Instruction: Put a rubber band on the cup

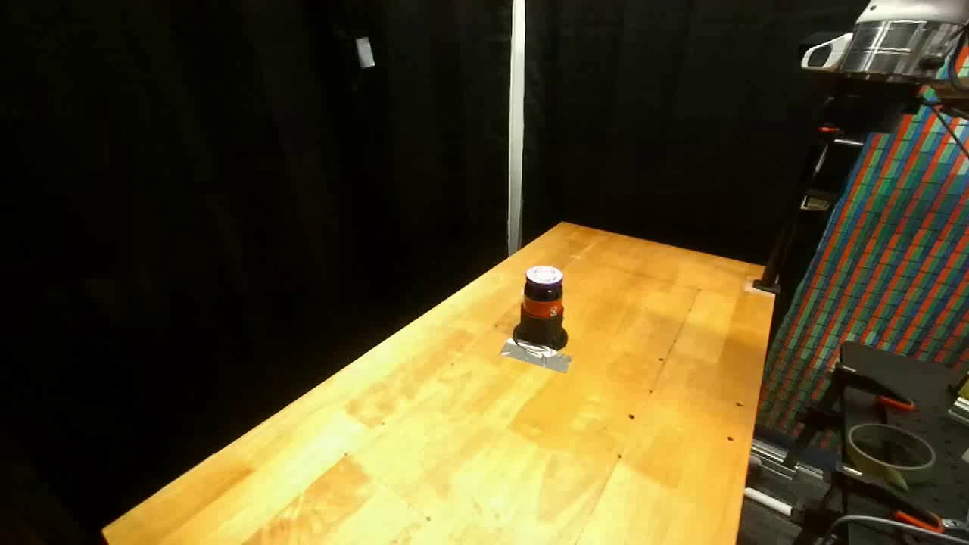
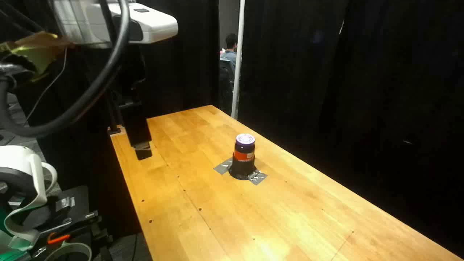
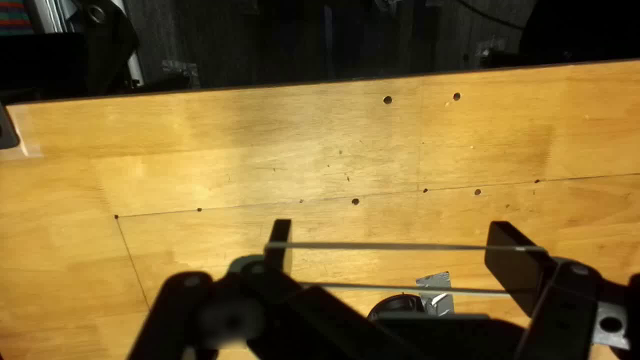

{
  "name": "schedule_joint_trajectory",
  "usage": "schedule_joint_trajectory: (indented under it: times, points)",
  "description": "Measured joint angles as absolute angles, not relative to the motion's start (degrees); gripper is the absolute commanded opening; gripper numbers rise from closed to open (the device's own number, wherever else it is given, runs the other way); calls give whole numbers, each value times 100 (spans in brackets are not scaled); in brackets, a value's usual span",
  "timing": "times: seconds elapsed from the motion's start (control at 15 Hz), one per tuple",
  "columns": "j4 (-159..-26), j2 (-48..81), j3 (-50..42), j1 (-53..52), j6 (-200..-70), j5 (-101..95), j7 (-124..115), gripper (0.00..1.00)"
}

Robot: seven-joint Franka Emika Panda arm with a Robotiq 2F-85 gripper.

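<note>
The cup is a dark jar-like container with an orange label and a pale, purple-rimmed lid; this cup (image 1: pixel 543 304) stands upright in a black base taped to the table, and the cup (image 2: pixel 244 155) shows in both exterior views. My gripper (image 3: pixel 392 240) is open in the wrist view. A thin grey rubber band (image 3: pixel 380 246) is stretched around both fingers, with two strands across the gap. In an exterior view the gripper (image 2: pixel 143 150) hangs above the table's edge, to the side of the cup and apart from it. In the wrist view the gripper body hides most of the cup.
Grey tape (image 2: pixel 258 177) fixes the black base (image 2: pixel 242 168) to the wooden table (image 1: pixel 469 439). A black post clamp (image 1: pixel 766 286) sits at a table corner. A side stand holds a tape roll (image 1: pixel 892 453). A thick black cable (image 2: pixel 98 92) loops beside the arm.
</note>
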State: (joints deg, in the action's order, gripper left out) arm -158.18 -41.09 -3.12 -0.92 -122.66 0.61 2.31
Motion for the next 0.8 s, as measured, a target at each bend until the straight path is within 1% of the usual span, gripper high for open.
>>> schedule_joint_trajectory:
  times: [0.53,0.8]
  points:
    - [-15795,-4072,-300,-92,-12281,61,209,100]
    - [-15400,-3520,-130,-107,-12321,61,174,100]
